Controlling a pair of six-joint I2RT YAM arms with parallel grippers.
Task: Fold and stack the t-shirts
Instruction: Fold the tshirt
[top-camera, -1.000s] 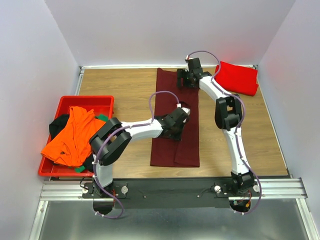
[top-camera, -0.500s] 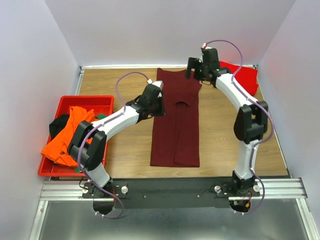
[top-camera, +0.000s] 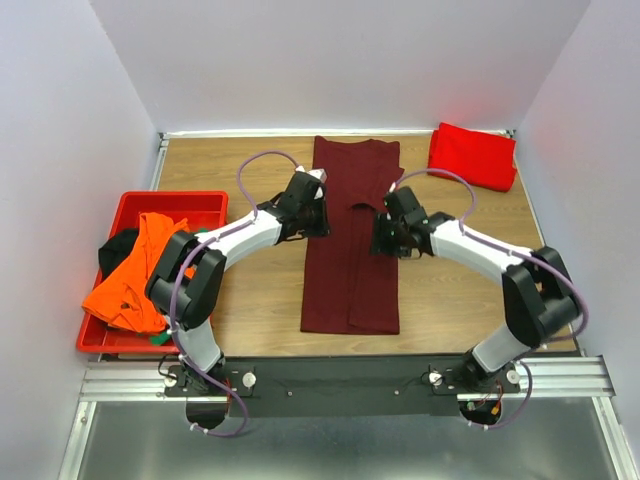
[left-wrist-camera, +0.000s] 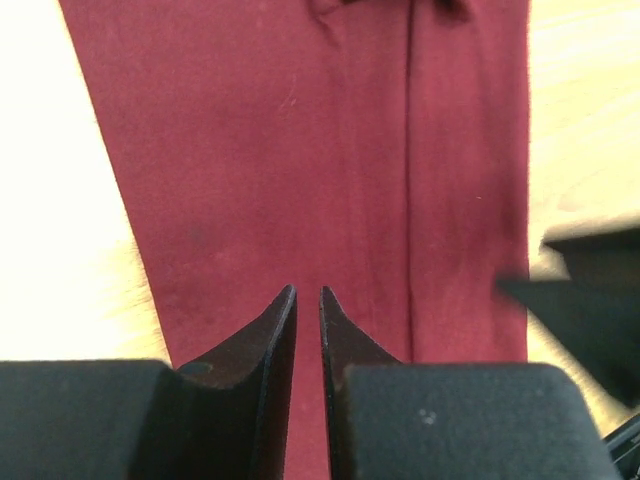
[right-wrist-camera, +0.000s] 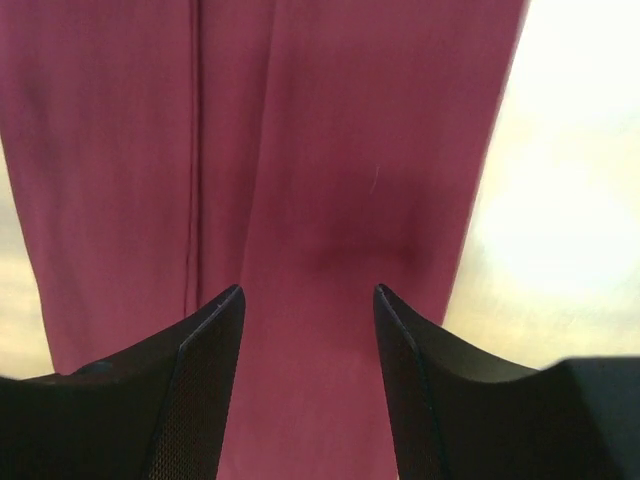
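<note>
The dark maroon t-shirt (top-camera: 350, 270) lies flat on the table as a long narrow strip, folded lengthwise. My left gripper (top-camera: 316, 218) hovers over its left edge near the collar. In the left wrist view, the left gripper (left-wrist-camera: 306, 292) shows only a slim gap with nothing in it, above the maroon t-shirt (left-wrist-camera: 300, 150). My right gripper (top-camera: 383, 238) is over the strip's right edge. The right wrist view has the right gripper (right-wrist-camera: 308, 290) open and empty above the maroon t-shirt (right-wrist-camera: 330, 150). A bright red t-shirt (top-camera: 472, 156) lies folded at the back right.
A red plastic tray (top-camera: 130, 203) at the left holds a crumpled orange t-shirt (top-camera: 135, 275) over a black one (top-camera: 115, 250). Grey walls close in the table on three sides. Bare wood (top-camera: 460, 280) shows either side of the maroon strip.
The left arm swung from the shirt's middle to its left edge. The right arm came back from the far end to the right edge, and its jaws narrowed.
</note>
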